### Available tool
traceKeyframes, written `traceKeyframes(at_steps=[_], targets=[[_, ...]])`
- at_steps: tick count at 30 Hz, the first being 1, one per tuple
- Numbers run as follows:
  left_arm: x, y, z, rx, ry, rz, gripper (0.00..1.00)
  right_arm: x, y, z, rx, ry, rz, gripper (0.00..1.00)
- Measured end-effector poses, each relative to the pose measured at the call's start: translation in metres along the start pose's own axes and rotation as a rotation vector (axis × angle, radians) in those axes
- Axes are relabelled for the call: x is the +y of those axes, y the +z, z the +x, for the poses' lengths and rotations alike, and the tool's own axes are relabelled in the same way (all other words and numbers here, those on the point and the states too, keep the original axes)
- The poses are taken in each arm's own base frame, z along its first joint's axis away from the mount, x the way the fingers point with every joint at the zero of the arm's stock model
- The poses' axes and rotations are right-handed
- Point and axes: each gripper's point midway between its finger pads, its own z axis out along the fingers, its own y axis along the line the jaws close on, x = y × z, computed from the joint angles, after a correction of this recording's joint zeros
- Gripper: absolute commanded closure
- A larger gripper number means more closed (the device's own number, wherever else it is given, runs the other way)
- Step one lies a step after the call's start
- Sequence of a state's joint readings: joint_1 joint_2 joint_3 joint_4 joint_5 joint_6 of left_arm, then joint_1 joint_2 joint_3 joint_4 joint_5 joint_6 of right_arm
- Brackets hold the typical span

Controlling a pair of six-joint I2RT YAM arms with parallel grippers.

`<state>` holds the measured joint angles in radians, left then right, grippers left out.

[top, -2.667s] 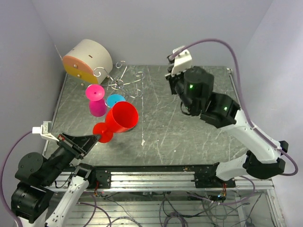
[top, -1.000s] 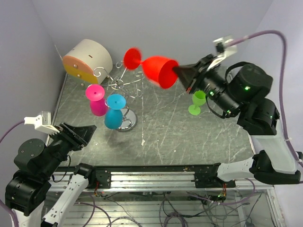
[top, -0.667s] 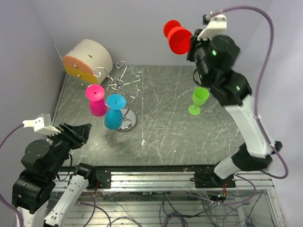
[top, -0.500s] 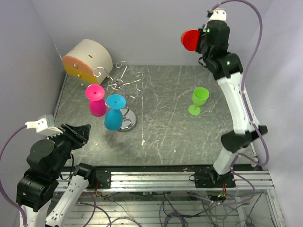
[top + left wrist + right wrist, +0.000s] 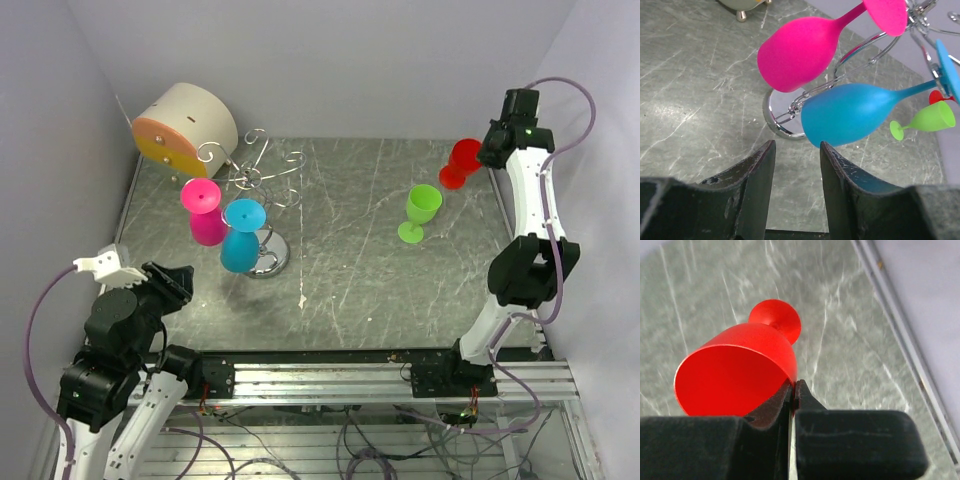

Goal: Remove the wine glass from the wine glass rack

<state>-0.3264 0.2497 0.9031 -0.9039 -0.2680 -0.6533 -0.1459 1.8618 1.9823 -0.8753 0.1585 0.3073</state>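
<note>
The silver wire wine glass rack (image 5: 275, 258), with curled hook arms and a round shiny base, is shown upright at far left; the red wine glass (image 5: 462, 160) is pinched by its rim in the right gripper (image 5: 794, 387) at far right.

Ahead of the left hand (image 5: 796, 162), the blue glass (image 5: 850, 120) and pink glass (image 5: 800, 52) hanging on the rack (image 5: 777, 110) bar the way; bare bench (image 5: 690, 100) lies open to its left. Near the right hand (image 5: 794, 389) stands a green glass (image 5: 420, 208).

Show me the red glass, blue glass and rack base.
red glass (image 5: 735, 380), right wrist view, inside of bowl
blue glass (image 5: 847, 115), left wrist view, side of bowl
rack base (image 5: 776, 109), left wrist view, shiny disc
</note>
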Motion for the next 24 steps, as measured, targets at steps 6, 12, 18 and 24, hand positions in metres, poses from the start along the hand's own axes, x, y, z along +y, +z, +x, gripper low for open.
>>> traceKeyframes(at_steps=[6, 12, 18, 24], targets=[[0.006, 0.002, 0.001, -0.019, 0.009, -0.015, 0.49, -0.018, 0.007, 0.065, 0.155, -0.017, 0.012, 1.00], [0.005, 0.000, -0.004, -0.046, 0.004, -0.011, 0.49, -0.042, 0.009, 0.109, 0.259, 0.002, 0.041, 1.00], [0.006, 0.001, -0.004, -0.047, 0.004, -0.013, 0.49, -0.038, 0.006, 0.113, 0.265, 0.006, 0.004, 1.00], [0.006, 0.001, -0.004, -0.047, 0.006, -0.012, 0.49, -0.034, 0.005, 0.116, 0.271, 0.005, -0.019, 0.77]])
